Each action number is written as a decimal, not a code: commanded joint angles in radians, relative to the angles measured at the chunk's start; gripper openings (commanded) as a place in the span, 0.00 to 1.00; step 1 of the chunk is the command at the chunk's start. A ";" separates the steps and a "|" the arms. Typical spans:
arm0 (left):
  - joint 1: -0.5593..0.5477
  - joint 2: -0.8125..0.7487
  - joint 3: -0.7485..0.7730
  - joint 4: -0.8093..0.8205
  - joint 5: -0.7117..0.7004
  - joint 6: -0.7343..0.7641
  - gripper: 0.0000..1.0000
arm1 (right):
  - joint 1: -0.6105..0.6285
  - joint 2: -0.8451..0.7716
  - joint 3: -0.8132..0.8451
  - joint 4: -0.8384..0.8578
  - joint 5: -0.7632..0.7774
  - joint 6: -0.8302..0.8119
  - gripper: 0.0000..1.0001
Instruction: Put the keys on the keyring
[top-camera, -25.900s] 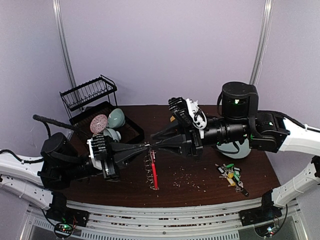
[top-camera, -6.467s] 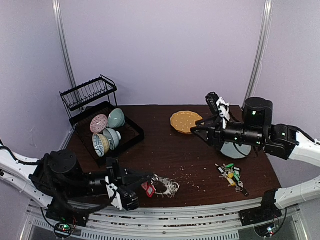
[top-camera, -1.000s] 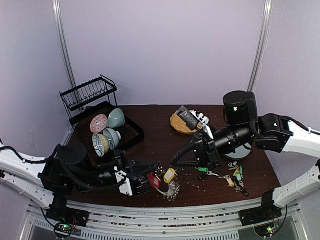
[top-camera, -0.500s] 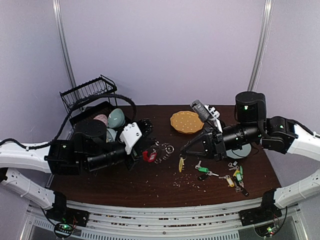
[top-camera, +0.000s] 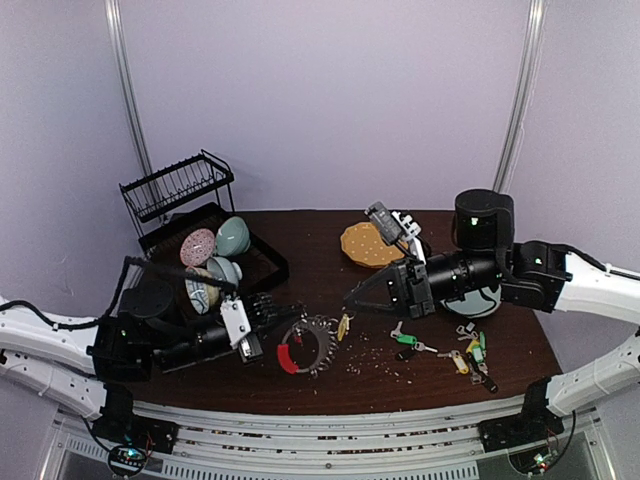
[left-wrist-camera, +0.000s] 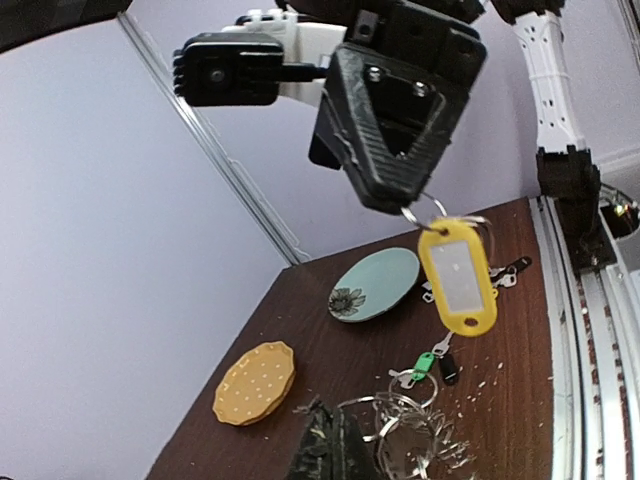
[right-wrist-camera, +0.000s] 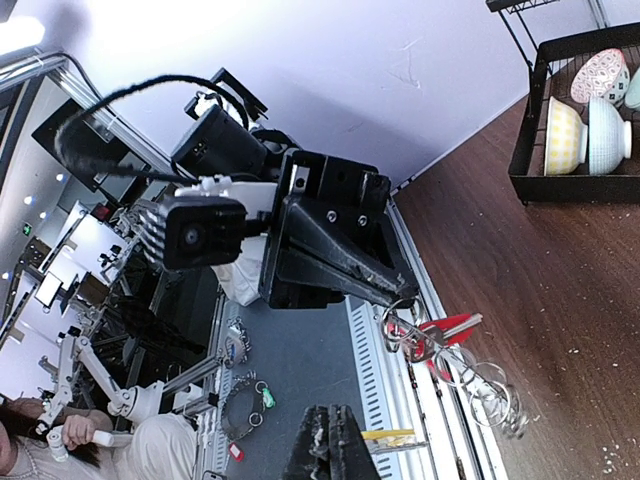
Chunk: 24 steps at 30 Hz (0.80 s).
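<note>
Left gripper (top-camera: 274, 338): clenched on the keyring (top-camera: 301, 346), which I hold off the table (top-camera: 330, 385) as far as I can tell, close to my right gripper. The red arc is on the near side and the silver loops fan out to the right.
Right gripper (top-camera: 351, 303): pinched tight on the small ring of the yellow-tagged key (top-camera: 343, 326). The tag dangles just beside the keyring's loops, and I judge it not yet threaded on.
Loose keys (top-camera: 462, 345): scattered on the table under my right arm, with green, yellow and dark tags among them, well apart from the keyring.
Risk, slip: the tag hangs free from a thin pinch, so a jerk of my right wrist could drop the key among the crumbs (top-camera: 375, 352).
Risk, tangle: the loops crowd together, and a bad approach angle could snag the wrong loop or twist the keyring out of my left grip.
Risk, collision: my two sets of fingertips sit near each other and could knock together.
Teal plate (left-wrist-camera: 375, 285): flat, with nothing on it but a printed flower.
Yellow dotted plate (top-camera: 360, 243): bare, behind my right gripper.
Dish rack (top-camera: 272, 268): far left, its tray holding several bowls (top-camera: 232, 237) on edge.
</note>
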 joint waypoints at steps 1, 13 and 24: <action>-0.012 -0.009 -0.045 0.367 0.006 0.322 0.00 | 0.018 -0.008 -0.021 0.113 -0.022 0.058 0.00; -0.044 0.040 -0.028 0.426 0.109 0.488 0.00 | 0.037 0.021 0.010 0.147 -0.023 0.053 0.00; -0.052 0.083 -0.015 0.425 0.012 0.427 0.00 | -0.072 -0.028 -0.044 -0.049 0.060 -0.052 0.00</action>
